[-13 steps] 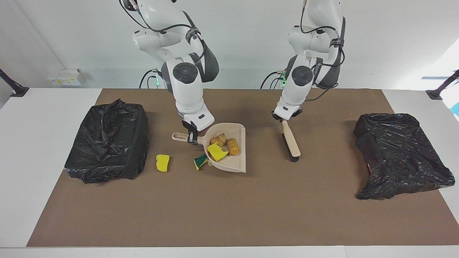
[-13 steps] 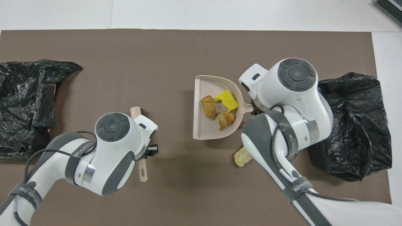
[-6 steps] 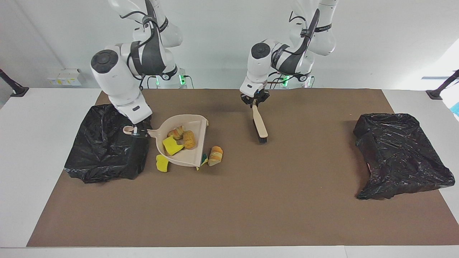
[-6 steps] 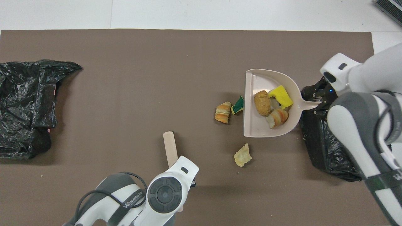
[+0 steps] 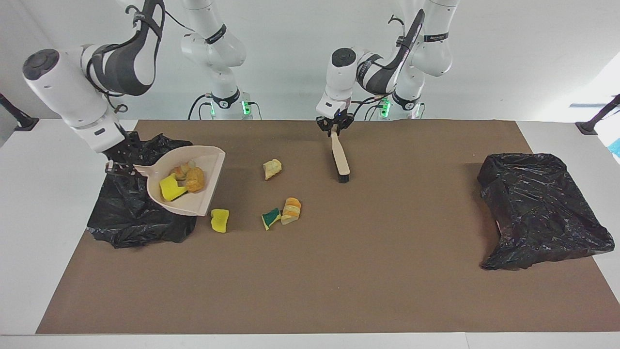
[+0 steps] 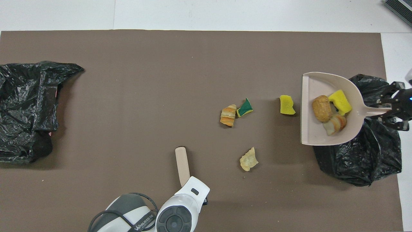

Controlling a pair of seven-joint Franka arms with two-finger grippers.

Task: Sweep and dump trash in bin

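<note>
While gripping the dustpan (image 5: 193,203) by its handle in the partly closed right claw (image 5: 116,167), holds it over the bin bag (image 5: 131,218) so three scraps (image 5: 181,182) can tip in; leaves four scraps (image 5: 291,210) on the desk (image 5: 339,271); props the brush (image 5: 340,160) bristles-down under the left claw (image 5: 334,127), grip there impossible to tell

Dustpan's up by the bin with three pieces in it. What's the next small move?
Probably carry the dustpan farther over the black bin before tipping: the right hand holds its handle, but its open lip hangs over the mat beside the bin, above a yellow sponge piece.
</note>
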